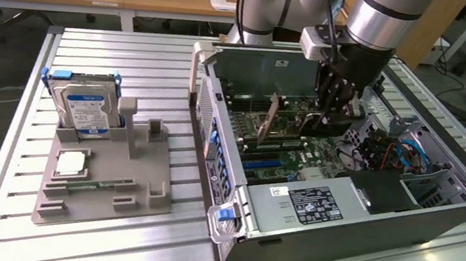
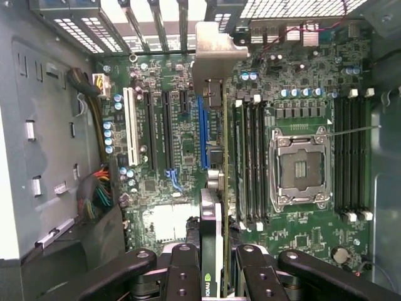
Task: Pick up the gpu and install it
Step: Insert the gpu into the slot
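I'm down inside the open grey metal computer case (image 1: 365,205) that lies on the slatted aluminium surface (image 1: 135,60); my hand (image 2: 216,276) is pinching the gpu (image 2: 212,219), a thin flat card with a dark face, one black finger (image 2: 185,269) on each side of it. From the wrist I see the card edge-on, standing on its long edge above the green motherboard (image 2: 169,157); its silvery metal bracket (image 2: 213,53) points at the slotted rear wall of the case. The card runs just beside the long blue expansion slot (image 2: 202,135), between that slot and the bank of black memory slots (image 2: 247,163); whether its lower edge touches the board, I can't tell. The square silver processor socket (image 2: 299,166) sits beyond the memory slots. Out on the surface, on the exterior view's left and well apart from the case, a blue-labelled silver hard drive (image 1: 86,110) stands upright in a grey plastic fixture (image 1: 103,188).
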Tool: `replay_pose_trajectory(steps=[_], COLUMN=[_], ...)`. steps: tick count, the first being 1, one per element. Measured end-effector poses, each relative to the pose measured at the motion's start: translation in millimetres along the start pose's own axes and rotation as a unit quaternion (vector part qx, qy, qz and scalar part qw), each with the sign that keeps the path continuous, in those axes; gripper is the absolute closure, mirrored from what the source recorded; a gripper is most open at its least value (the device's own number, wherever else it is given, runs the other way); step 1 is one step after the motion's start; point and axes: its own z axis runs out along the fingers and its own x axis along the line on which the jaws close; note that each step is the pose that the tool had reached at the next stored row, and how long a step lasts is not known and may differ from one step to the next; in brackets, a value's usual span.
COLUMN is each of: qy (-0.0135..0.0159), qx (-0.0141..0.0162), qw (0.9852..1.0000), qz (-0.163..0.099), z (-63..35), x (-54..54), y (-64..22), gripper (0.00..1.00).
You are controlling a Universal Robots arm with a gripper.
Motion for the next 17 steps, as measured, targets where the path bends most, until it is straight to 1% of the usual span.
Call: replay_pose_trajectory(steps=[9,13,14,17], qy=[0.0000,0.0000,0.0000,0.0001], qx=[0.0000,0.0000,-0.0001,-0.0001], qw=[1.0000,1.0000,1.0000,1.0000], qz=[0.000,0.000,0.000,0.000], z=[13.2,14.7,18.3,18.3], x=[1.6,1.7,2.0,2.0], y=[2.7,3.0,4.6,4.9], gripper=[0.73,0.73,0.73,0.73])
